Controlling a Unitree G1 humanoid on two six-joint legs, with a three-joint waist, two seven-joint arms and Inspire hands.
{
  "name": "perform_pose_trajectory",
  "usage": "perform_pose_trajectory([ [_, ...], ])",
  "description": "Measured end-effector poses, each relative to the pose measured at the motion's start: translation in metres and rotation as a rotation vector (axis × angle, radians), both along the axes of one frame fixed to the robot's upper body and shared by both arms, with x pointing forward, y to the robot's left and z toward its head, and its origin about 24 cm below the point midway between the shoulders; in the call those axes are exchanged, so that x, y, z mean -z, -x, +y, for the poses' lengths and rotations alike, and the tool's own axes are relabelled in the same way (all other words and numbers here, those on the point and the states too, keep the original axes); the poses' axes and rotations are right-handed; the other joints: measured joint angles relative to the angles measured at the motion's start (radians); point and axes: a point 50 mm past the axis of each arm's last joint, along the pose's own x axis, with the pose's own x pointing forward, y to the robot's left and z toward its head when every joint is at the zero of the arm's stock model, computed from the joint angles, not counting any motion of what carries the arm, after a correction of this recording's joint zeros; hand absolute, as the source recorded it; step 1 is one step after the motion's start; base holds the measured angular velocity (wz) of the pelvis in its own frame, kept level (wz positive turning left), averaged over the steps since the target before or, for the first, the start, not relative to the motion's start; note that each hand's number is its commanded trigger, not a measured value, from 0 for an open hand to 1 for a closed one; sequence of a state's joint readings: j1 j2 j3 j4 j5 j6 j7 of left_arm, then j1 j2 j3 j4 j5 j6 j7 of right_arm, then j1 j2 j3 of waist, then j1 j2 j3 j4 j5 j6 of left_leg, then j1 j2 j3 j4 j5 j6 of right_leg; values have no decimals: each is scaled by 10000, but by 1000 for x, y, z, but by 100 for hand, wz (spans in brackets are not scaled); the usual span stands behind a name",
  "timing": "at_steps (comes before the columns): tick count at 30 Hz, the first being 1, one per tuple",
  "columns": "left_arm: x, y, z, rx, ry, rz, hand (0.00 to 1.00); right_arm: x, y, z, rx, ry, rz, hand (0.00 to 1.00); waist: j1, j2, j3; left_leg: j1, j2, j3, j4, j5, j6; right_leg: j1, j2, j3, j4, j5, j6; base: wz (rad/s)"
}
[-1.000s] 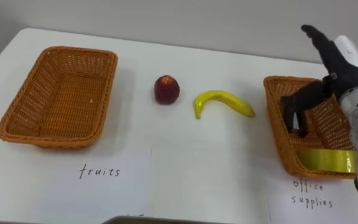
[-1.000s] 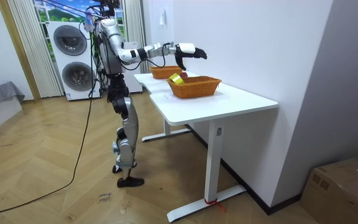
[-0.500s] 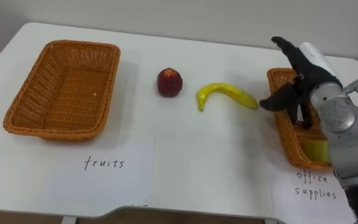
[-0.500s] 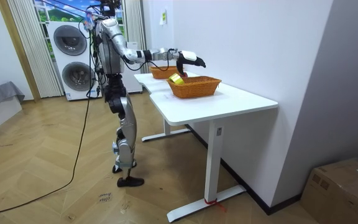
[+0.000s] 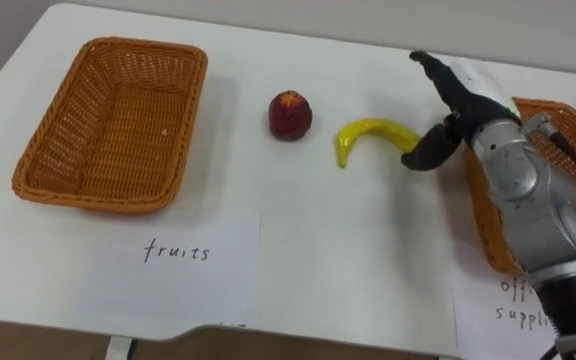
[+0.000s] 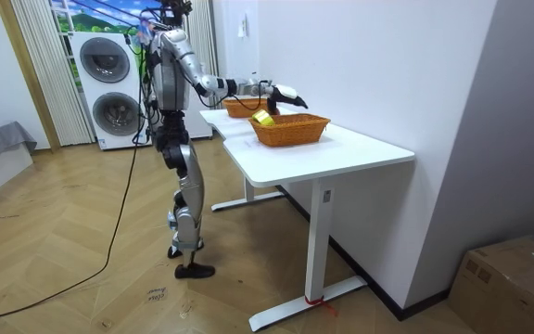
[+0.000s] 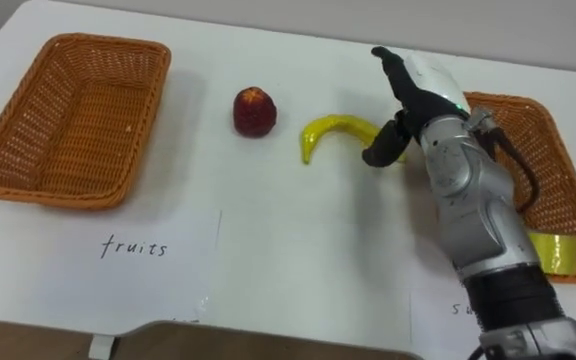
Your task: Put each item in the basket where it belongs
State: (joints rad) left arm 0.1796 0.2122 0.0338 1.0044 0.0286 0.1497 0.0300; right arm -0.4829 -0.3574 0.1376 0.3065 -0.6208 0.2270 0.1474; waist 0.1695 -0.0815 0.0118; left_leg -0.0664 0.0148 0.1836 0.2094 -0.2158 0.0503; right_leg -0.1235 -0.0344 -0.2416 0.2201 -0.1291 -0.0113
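Note:
A yellow banana (image 5: 366, 135) lies on the white table (image 5: 348, 240), with a red apple (image 5: 290, 114) just to its left. My right hand (image 5: 460, 98) hovers at the banana's right end, open, fingers straight and thumb hanging down beside the fruit's tip. An empty wicker basket (image 5: 88, 193) stands at the far left above a paper label reading fruits (image 5: 176, 250). My forearm partly covers a second wicker basket (image 7: 548, 180) at the right. That basket holds a yellow tape roll (image 7: 553, 252).
A paper label for office supplies (image 5: 518, 300) lies at the table's front right. In the room view I stand at the long side of the table (image 6: 341, 148), right arm stretched over it, with a wall close behind it.
My right hand has swung left from over the office supplies basket to the banana's right end. The head camera has shifted, so the whole scene sits differently.

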Motion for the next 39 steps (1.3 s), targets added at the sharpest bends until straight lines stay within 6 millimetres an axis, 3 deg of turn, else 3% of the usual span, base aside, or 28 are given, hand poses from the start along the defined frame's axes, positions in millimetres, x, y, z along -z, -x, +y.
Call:
perform_pose_trajectory([
  [9, 2, -3, -6, -516, 391, -220, 0, 8, -7, 3, -10, 511, -88, 0, 41, 41, 28, -191, -19, -178, 85, 15, 13, -36, -99, -198, 14, -1, 0, 6],
  [20, 3, -8, -7, -536, 526, -183, 0, 24, -11, -8, 485, 812, 493, 0, 129, 49, 29, -463, -104, -363, 144, 96, 61, -209, -138, -362, 32, 5, 9, 5],
  [26, 3, -15, -7, -565, 525, -182, 0, 17, -18, -16, 691, 1185, 478, 0, 298, 46, 26, -534, -101, -359, 125, 107, 58, -294, -137, -387, 40, 17, 5, 0],
  [29, 2, -17, -7, -557, 523, -229, 0, 17, -20, -17, 751, 1225, 499, 0, 284, 39, 22, -557, -101, -404, 129, 112, 56, -290, -164, -633, 39, 27, -8, 4],
  [39, 0, -29, -7, -804, 555, -652, 0, 18, -28, -23, 1087, 1504, 747, 0, 298, -3, 6, -648, -110, -529, 113, 193, 38, -300, -174, -767, 33, 71, -49, 3],
])
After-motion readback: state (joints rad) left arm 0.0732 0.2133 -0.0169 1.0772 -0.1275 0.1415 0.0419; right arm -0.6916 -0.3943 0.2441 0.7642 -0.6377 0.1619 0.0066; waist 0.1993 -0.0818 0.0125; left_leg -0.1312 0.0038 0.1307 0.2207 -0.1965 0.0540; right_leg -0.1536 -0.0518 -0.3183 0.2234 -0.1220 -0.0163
